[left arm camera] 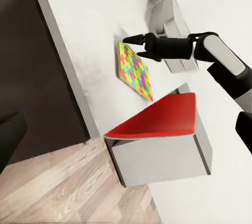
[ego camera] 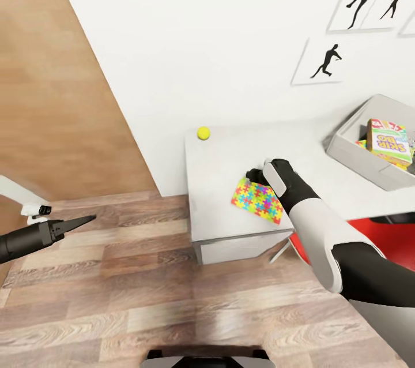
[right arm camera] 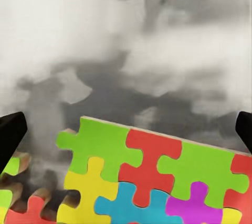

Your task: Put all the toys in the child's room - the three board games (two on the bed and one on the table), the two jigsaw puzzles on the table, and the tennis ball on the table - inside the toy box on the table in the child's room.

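Right wrist view: jaws wide apart, straddling jigsaw puzzle (right arm camera: 157,176) edge.

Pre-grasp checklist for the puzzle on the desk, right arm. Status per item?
1. Right gripper at the jigsaw puzzle: ok, tips sit at its far edge.
2. Jaws open and straddling: ok, right wrist view shows a fingertip at each side with the puzzle edge between.
3. Puzzle flat on the table: ok, fully on the top, near its front edge.
4. Contact with puzzle: cannot tell.
5. Toy box ready: ok, open, with a SKIP-BO box already inside.
6. Left gripper clear: ok, out over the floor.
7. Tennis ball still out: not ok, near the wall.
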### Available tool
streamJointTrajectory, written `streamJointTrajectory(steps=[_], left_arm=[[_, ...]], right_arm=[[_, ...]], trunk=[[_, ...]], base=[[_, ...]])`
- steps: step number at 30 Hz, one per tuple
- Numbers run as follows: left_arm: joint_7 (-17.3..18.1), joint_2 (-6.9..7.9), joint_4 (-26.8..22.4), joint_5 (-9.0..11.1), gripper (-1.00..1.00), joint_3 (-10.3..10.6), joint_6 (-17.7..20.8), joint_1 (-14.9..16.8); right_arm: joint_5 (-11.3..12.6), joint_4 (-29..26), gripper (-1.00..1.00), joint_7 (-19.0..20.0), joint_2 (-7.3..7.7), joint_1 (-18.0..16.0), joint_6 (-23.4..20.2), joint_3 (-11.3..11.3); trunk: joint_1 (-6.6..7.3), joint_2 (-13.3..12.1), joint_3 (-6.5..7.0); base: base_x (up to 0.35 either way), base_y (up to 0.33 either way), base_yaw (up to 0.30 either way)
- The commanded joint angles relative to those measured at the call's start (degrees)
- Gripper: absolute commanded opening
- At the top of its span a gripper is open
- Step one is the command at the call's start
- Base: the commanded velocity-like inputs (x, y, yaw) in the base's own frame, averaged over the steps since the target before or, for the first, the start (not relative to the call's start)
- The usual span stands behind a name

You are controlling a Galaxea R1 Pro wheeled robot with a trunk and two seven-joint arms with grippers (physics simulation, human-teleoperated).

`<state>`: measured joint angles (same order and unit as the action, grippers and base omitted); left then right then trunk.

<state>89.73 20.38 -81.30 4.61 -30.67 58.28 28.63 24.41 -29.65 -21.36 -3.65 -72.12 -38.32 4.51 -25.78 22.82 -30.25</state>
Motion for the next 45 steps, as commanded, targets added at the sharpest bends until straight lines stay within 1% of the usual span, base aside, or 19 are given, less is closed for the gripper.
streamJointTrajectory(steps=[1, 12, 17, 21, 30, 45], left_arm=[[0.27, 0.01, 0.00, -0.10, 1.00, -0.01, 0.61, 0.03], [0.27, 0.01, 0.00, -0.11, 1.00, -0.01, 0.61, 0.04], [0.27, 0.01, 0.00, -0.06, 1.00, -0.01, 0.61, 0.04], [0.27, 0.01, 0.00, -0.05, 1.00, -0.01, 0.61, 0.03], [0.27, 0.01, 0.00, -0.04, 1.00, -0.01, 0.61, 0.02], [0.27, 0.01, 0.00, -0.04, 1.00, -0.01, 0.61, 0.03]], right_arm=[[0.64, -0.06, 1.00, -0.53, 0.04, -0.04, -0.15, 0.32], [0.62, -0.19, 1.00, -0.52, 0.00, -0.04, -0.18, 0.32], [-0.45, -0.23, 1.00, -0.52, -0.04, -0.04, -0.18, 0.32], [-0.70, -0.23, 1.00, -0.52, -0.04, -0.04, -0.18, 0.32], [-0.77, -0.23, 1.00, -0.52, -0.04, -0.04, -0.18, 0.32], [-0.79, -0.23, 1.00, -0.51, -0.02, -0.04, -0.19, 0.32]], trunk=[[0.00, 0.10, -0.09], [0.00, 0.10, -0.09], [0.00, 0.10, -0.09], [0.00, 0.10, -0.09], [0.00, 0.10, -0.09], [0.00, 0.10, -0.09]], base=[[-0.206, 0.067, 0.000], [-0.141, 0.078, 0.000], [-0.016, 0.010, 0.000], [-0.068, 0.008, 0.000], [-0.043, 0.003, 0.000], [-0.120, 0.043, 0.000]])
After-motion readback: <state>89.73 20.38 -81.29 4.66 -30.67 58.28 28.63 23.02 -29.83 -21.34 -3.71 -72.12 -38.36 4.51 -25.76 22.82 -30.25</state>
